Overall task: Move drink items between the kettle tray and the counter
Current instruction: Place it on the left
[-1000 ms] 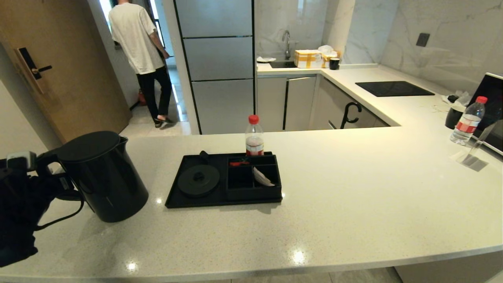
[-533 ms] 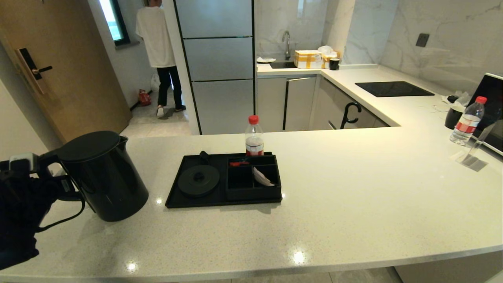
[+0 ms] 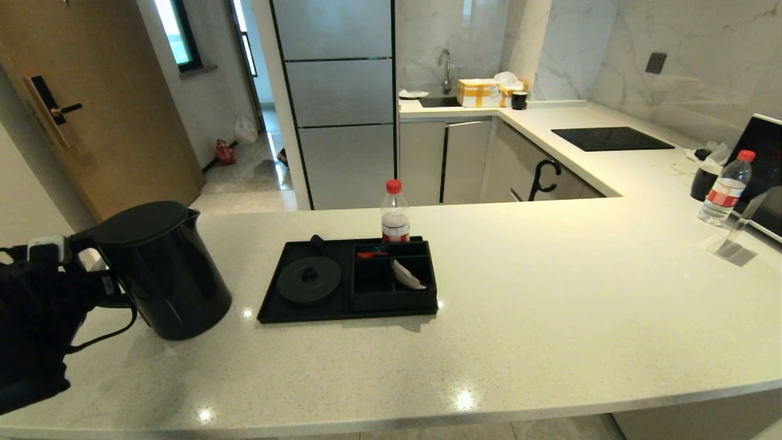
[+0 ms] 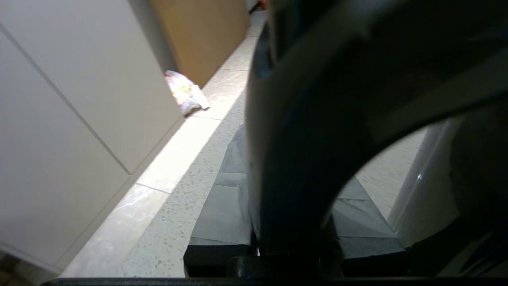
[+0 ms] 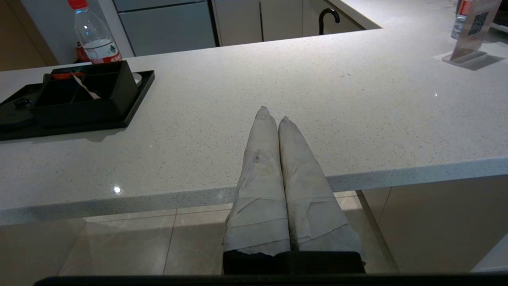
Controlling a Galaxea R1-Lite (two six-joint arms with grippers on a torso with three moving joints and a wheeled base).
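Gripping the loop handle of the kettle [image 3: 164,269], the left pincer [image 3: 91,275] was closed around it at the table's [image 3: 550,293] left end, the kettle well left of the kettle tray [image 3: 278,311]. The tray's round base disc [image 3: 308,280] lay bare; the sachet [image 3: 408,276] leaned in a compartment beside it. A red-capped bottle [image 3: 395,211] stood just behind the tray. The right pincer [image 5: 274,119], fingers pressed together and holding nothing, hung at the table's near edge, right of the tray.
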